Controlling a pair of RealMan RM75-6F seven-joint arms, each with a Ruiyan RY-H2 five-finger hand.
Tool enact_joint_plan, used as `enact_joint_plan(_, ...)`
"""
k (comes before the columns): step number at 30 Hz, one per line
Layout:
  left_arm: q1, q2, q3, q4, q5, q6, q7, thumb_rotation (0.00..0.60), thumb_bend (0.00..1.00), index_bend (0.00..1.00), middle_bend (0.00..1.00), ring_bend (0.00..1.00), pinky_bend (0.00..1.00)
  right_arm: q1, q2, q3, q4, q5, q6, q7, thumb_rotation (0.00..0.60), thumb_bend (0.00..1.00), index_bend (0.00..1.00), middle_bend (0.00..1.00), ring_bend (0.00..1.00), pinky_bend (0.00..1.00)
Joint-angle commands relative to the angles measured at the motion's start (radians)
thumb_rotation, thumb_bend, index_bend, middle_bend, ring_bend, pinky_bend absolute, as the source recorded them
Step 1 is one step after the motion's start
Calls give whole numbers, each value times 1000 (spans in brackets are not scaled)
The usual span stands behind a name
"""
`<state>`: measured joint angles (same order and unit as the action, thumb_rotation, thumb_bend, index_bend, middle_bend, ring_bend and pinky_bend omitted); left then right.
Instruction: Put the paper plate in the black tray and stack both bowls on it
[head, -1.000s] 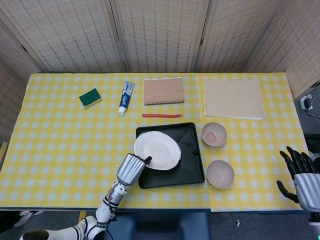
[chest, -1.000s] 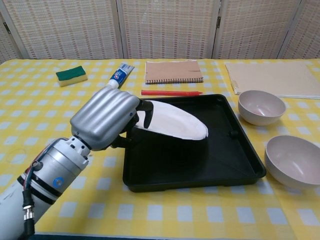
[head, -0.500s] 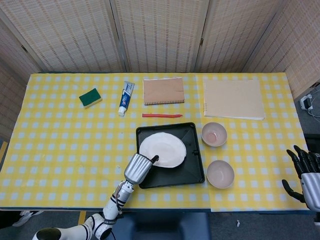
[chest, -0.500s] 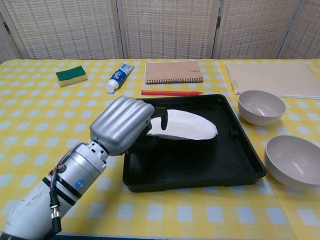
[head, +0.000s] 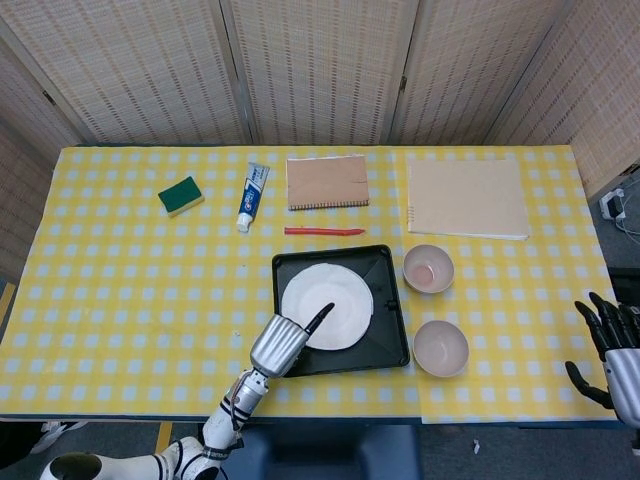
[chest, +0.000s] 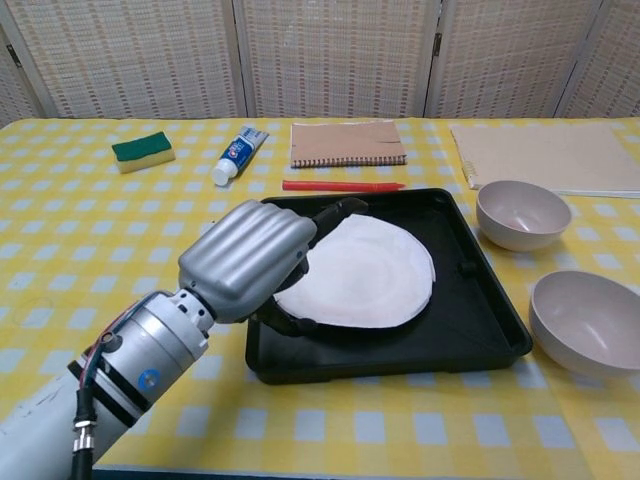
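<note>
Plate (head: 327, 306) flat in tray (head: 390, 345); step 1 looks done. My left hand (head: 283, 343) at plate's near-left edge, fingers loosened, holding nothing. Right hand (head: 612, 348) idle, spread, far right. Next: grasp near bowl (head: 441, 347), then far bowl (head: 428, 268); both right of tray on surface.
</note>
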<state>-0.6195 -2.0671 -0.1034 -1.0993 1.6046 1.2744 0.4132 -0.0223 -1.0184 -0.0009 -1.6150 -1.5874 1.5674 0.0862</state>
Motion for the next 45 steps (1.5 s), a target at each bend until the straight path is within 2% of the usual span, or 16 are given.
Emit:
enact_joint_plan(1, 29, 112, -12, -190, -42, -14, 91, 600, 161, 96, 1000, 955, 1000, -2, -2, -2, 0, -7, 5, -4, 600, 381, 0, 0, 0, 0)
enact_joint_plan(3, 46, 152, -14, -245, -28, 27, 101, 600, 161, 88, 1000, 943, 1000, 1, -6, -6, 5, -23, 6, -8, 600, 381, 0, 0, 0, 0)
enact_joint_plan(5, 72, 201, -6, -294, -9, 76, 98, 600, 165, 85, 1000, 889, 978, 5, -8, -14, 7, -34, -6, -13, 600, 381, 0, 0, 0, 0)
enact_joint_plan(6, 87, 227, 0, -318, -9, 94, 98, 600, 166, 91, 988, 829, 941, 7, -8, -17, 8, -36, -13, -18, 600, 381, 0, 0, 0, 0)
enact_joint_plan(8, 120, 293, 16, -382, -24, 108, 103, 600, 166, 115, 878, 682, 821, 9, -11, -20, 10, -35, -23, -39, 600, 381, 0, 0, 0, 0)
enact_joint_plan(10, 156, 392, 37, -472, -64, 100, 115, 600, 166, 135, 625, 500, 622, 11, -12, -23, 5, -37, -29, -50, 600, 381, 0, 0, 0, 0)
enact_joint_plan(13, 206, 536, 69, -584, -117, 95, 109, 600, 167, 146, 372, 263, 381, 14, -11, -32, 6, -63, -27, -43, 600, 382, 0, 0, 0, 0)
enact_joint_plan(16, 252, 650, 99, -633, -141, 114, 77, 600, 171, 158, 244, 122, 209, 22, -23, -39, 23, -89, -31, -55, 600, 381, 43, 0, 0, 0)
enact_joint_plan(22, 360, 759, 134, -583, -107, 249, -41, 600, 167, 157, 201, 57, 23, 52, -42, -56, 41, -144, -69, -124, 600, 381, 212, 0, 0, 0)
enact_joint_plan(25, 408, 774, 136, -535, -97, 313, -105, 600, 166, 157, 195, 44, 1, 75, -61, -60, 46, -169, -102, -180, 600, 381, 292, 0, 0, 0)
enact_joint_plan(29, 450, 786, 135, -495, -105, 346, -186, 600, 166, 157, 195, 42, 1, 112, -91, -64, 51, -182, -167, -239, 600, 381, 392, 0, 0, 0)
enact_joint_plan(32, 468, 791, 132, -477, -110, 348, -241, 600, 167, 157, 195, 42, 1, 141, -115, -61, 48, -175, -223, -280, 600, 381, 418, 0, 0, 0)
enact_joint_plan(36, 476, 808, 125, -473, -101, 347, -247, 600, 168, 162, 194, 41, 1, 178, -161, -62, 63, -172, -288, -323, 600, 381, 434, 0, 0, 0)
enact_joint_plan(45, 481, 832, 109, -488, -119, 301, -277, 600, 168, 163, 191, 42, 1, 217, -249, -72, 131, -169, -339, -332, 600, 381, 477, 0, 0, 0)
